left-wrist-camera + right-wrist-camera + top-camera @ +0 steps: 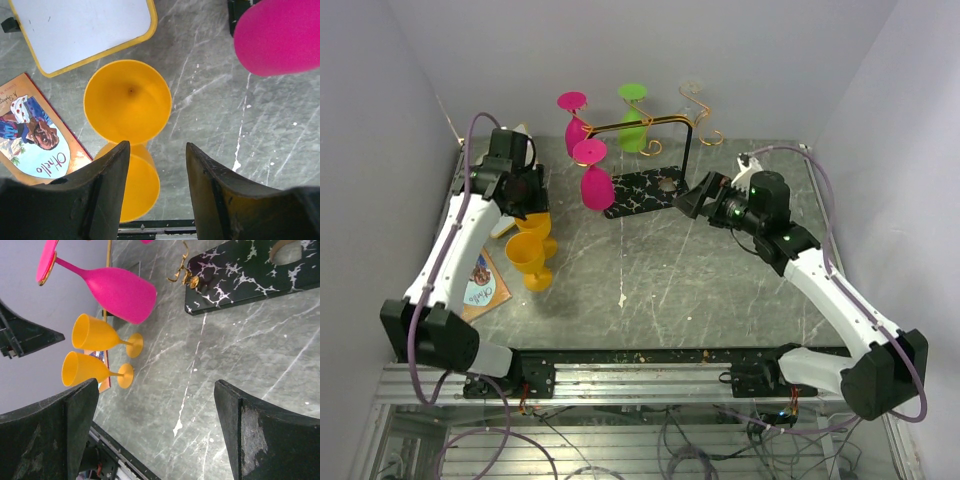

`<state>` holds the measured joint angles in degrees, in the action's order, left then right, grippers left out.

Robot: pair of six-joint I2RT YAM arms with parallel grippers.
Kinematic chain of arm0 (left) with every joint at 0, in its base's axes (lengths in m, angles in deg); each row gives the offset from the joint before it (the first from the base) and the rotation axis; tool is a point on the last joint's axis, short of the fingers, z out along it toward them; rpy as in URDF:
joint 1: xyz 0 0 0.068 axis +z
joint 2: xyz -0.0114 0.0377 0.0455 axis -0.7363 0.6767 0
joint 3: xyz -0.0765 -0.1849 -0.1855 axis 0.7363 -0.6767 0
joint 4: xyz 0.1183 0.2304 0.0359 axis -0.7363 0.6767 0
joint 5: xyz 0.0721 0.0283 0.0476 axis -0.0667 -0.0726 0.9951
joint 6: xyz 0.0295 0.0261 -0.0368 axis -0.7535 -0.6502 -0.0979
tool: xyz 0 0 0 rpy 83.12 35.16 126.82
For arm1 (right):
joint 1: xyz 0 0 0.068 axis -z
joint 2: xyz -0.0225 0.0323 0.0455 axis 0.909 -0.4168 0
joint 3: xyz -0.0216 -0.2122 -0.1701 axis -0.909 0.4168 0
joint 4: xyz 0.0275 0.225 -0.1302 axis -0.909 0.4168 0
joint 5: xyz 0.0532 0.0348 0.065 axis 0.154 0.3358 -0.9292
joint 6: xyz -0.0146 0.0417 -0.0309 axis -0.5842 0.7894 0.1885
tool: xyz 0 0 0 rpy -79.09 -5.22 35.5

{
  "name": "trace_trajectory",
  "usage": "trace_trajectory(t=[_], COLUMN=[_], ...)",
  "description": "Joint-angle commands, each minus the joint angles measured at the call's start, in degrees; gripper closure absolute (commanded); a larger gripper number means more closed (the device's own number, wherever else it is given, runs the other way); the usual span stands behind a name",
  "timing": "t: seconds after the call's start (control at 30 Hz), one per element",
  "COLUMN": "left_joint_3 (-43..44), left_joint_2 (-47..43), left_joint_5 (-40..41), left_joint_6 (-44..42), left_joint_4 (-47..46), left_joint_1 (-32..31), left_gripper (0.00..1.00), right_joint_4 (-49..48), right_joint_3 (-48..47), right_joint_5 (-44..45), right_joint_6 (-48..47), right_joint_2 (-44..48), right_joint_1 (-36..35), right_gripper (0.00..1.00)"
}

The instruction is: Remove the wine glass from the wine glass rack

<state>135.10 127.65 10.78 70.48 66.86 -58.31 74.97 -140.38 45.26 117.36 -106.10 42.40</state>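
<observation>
The wine glass rack (688, 135) is a gold wire stand on a black post with a black marble-look base (640, 190), at the back centre. Two pink glasses (596, 180), a green glass (635, 125) and a clear glass (692, 98) hang upside down from it. My left gripper (528, 200) is open and empty above two yellow glasses (530, 245) standing on the table; the left wrist view shows its gripper (157, 146) over them (127, 100). My right gripper (688, 200) is open and empty just right of the base; in the right wrist view (156, 385) it faces the nearer pink glass (120, 290).
A yellow-framed whiteboard (80, 30) lies behind the yellow glasses. An Othello book (35, 132) lies at the table's left, also seen from above (483, 280). Grey walls close the back and sides. The rack base (250, 270) fills the right wrist view's top right.
</observation>
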Motion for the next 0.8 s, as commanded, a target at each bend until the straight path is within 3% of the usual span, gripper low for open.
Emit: trace_trajectory(t=[0.0,0.3,0.77], left_joint_3=[-2.58,-12.42,-24.75], left_joint_2=[-6.91,-20.7,-32.76], left_joint_5=[-2.18,-12.9,-19.41], left_joint_6=[0.75,4.27,8.85], left_joint_4=[-3.24,-9.91,-14.21], left_joint_1=[0.44,0.36,0.35], left_gripper=[0.4,0.31,0.23], right_joint_4=[-0.49,1.04,9.99], right_joint_3=[-4.27,-16.25,-44.47], right_joint_5=[-2.7,1.97,15.09], right_joint_6=[-0.19,1.16,0.01], right_joint_2=[-2.74,-12.58,-31.39], right_joint_1=[-1.04,-9.9,-18.13], right_gripper=[0.02,0.05,0.11])
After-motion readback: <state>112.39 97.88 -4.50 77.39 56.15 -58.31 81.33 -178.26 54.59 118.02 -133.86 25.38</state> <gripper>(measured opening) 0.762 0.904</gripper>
